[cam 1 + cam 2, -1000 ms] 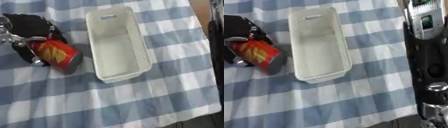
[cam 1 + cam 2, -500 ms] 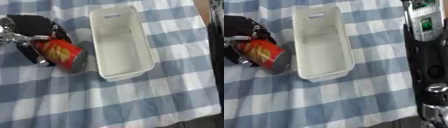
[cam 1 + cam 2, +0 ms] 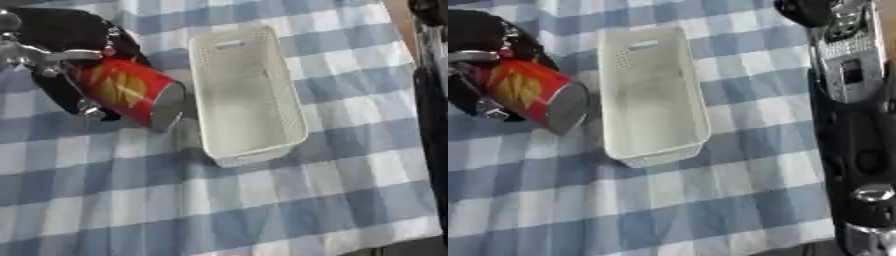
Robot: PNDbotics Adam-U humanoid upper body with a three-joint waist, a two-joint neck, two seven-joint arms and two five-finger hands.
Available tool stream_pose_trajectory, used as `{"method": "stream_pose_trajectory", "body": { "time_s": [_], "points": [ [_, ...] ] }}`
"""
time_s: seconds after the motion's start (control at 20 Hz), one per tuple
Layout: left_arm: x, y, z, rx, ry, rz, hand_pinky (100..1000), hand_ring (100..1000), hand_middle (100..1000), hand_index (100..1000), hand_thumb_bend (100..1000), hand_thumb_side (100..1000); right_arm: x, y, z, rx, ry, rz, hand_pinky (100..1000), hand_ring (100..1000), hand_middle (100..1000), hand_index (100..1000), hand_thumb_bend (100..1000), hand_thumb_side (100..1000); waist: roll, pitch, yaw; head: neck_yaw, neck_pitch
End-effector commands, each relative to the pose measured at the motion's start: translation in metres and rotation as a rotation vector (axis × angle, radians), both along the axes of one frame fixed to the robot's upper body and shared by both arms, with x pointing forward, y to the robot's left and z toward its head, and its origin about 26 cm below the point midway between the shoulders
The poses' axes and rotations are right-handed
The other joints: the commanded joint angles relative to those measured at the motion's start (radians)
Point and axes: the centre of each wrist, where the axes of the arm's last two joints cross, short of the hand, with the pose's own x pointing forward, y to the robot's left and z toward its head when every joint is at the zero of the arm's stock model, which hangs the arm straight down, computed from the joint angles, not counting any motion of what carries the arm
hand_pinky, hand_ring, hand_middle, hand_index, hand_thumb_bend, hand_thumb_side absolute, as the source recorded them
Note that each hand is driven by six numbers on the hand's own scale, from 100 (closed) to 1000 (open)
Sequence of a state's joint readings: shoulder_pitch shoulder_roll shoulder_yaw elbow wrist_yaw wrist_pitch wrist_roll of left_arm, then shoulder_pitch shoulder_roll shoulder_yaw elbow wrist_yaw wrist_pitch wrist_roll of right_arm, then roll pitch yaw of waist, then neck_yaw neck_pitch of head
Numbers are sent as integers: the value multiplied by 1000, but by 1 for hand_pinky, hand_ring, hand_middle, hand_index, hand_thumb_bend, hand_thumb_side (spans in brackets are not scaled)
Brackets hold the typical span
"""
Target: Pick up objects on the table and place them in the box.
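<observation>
While our left hand (image 3: 66, 70) is curling its fingers and thumb around the red can (image 3: 127, 92), we are holding that can tilted, its silvery end pointing down and toward our right, over the blue-and-white checked tablecloth (image 3: 262, 210). We are seeing a yellow pattern on the can's red side, and a dark shadow is lying on the cloth just under its lower end. We cannot tell whether the can is touching the cloth or hanging just above it. Just to the right of the hand and can, the white box (image 3: 245, 95) is sitting lengthwise on the cloth, its perforated walls and a handle slot at its far end showing; the can's silvery end is coming close to the box's near-left wall without being inside it. Our right arm (image 3: 855, 115) is running down the right edge of the right eye view, well apart from the box, but we cannot make out its hand.
</observation>
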State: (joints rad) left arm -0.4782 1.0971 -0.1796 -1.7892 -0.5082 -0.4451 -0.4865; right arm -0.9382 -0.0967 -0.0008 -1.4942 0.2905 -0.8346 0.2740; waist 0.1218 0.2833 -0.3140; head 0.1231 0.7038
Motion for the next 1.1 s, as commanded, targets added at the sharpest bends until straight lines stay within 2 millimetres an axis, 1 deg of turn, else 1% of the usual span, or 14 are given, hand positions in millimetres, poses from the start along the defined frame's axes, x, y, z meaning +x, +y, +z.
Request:
{"method": "stream_pose_trajectory", "body": {
  "time_s": [0.05,0.3,0.4,0.55,0.85,1.1],
  "points": [
    [-9,2,28,21,-67,-1,100,130,168,299,228,253,-4,-5,2,-69,-84,15,732,802,936,892,100,715,8,-43,6,-11,-2],
    [-8,-7,34,9,-84,-40,100,132,170,300,259,257,-6,-10,-12,-68,-54,13,738,813,938,894,100,724,31,-70,10,-10,-6],
    [-7,-12,35,6,-80,-59,100,133,171,301,265,261,-7,-10,-15,-69,-43,14,740,816,938,895,100,725,40,-79,4,-10,-10],
    [-4,-21,36,18,-75,-91,100,134,173,302,277,271,-9,-12,-17,-72,-32,15,741,818,939,896,100,723,55,-89,-20,-12,-17],
    [1,-35,40,38,-77,-139,100,136,175,304,295,284,-12,-17,-18,-79,-14,8,747,827,940,898,100,723,80,-100,-55,-18,-22],
    [7,-49,44,64,-82,-181,100,138,178,306,318,301,-14,-20,-20,-89,1,5,751,833,942,900,100,728,97,-107,-64,-20,-23]
  ]
}}
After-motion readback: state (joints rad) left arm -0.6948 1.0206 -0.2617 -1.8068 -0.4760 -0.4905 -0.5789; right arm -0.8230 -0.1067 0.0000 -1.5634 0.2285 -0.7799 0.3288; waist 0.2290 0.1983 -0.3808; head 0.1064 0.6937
